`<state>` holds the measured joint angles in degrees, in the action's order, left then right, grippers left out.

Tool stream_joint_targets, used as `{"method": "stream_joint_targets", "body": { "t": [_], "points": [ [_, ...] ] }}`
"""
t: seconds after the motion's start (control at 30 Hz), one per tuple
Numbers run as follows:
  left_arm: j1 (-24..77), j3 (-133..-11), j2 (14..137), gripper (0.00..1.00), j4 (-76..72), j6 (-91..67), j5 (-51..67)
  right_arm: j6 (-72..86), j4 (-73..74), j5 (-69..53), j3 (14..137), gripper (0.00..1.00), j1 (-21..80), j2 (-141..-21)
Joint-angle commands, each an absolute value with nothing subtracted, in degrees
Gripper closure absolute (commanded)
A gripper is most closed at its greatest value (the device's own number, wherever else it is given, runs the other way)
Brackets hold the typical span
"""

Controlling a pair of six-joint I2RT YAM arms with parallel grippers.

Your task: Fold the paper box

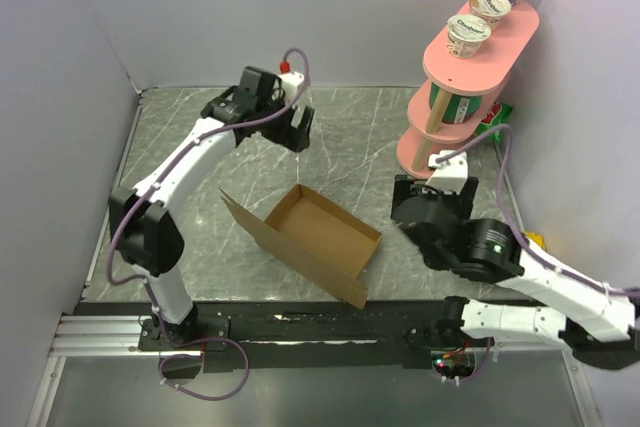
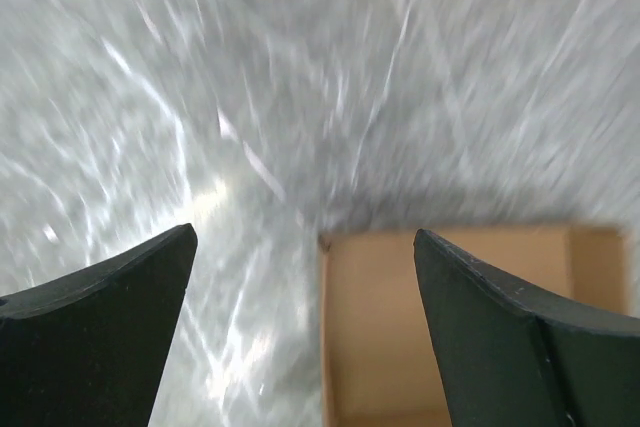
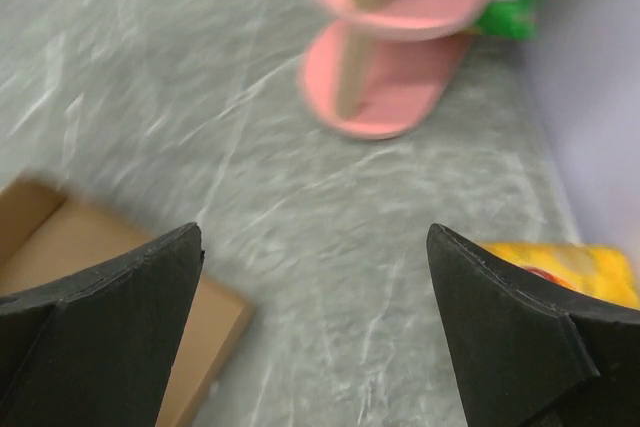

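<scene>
The paper box is sitting open-topped and seemingly empty, though blur is softening its floor, between the two grippers. The left gripper is hovering wide open, holding nothing, just beyond its far corner. The right gripper is gaping empty beside its right edge. Grey surface is stretching ahead of both.

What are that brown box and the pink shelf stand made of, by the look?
The box looks like plain brown cardboard, matte, with thin raw edges. The pink stand seems smooth painted wood or plastic, hard to tell; its post looks like pale wood.
</scene>
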<state>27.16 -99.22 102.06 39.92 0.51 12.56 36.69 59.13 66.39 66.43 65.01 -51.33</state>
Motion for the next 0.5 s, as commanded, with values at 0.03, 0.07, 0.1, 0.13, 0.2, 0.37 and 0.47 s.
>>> {"method": "stream_joint_targets", "body": {
  "t": [0.03,0.07,0.1,0.13,0.2,0.37,0.47],
  "points": [
    [25.06,-96.95,91.42,0.04,24.20,-7.28,14.15,3.44,29.20,31.67,63.45,0.00,56.09,-41.22],
    [23.48,-96.16,88.19,0.04,22.69,-9.82,14.59,2.12,29.61,24.51,66.24,0.00,54.86,-42.18],
    [22.77,-94.67,86.59,0.04,21.28,-11.24,15.02,1.59,31.53,19.39,68.88,0.00,52.58,-43.93],
    [21.81,-93.96,85.01,0.04,19.53,-12.73,14.94,1.41,36.16,13.16,71.69,0.00,48.12,-48.38],
    [18.56,-90.64,80.44,0.04,18.37,-17.82,15.98,0.54,37.27,-1.48,76.72,0.00,45.97,-51.75],
    [6.89,-80.79,71.83,0.04,21.69,-25.49,20.13,-0.09,39.97,-17.20,82.60,0.00,45.97,-56.77],
    [-1.45,-74.11,68.13,0.04,23.12,-24.61,25.21,4.55,37.28,-26.52,81.14,0.00,47.97,-57.48]
  ]
}}
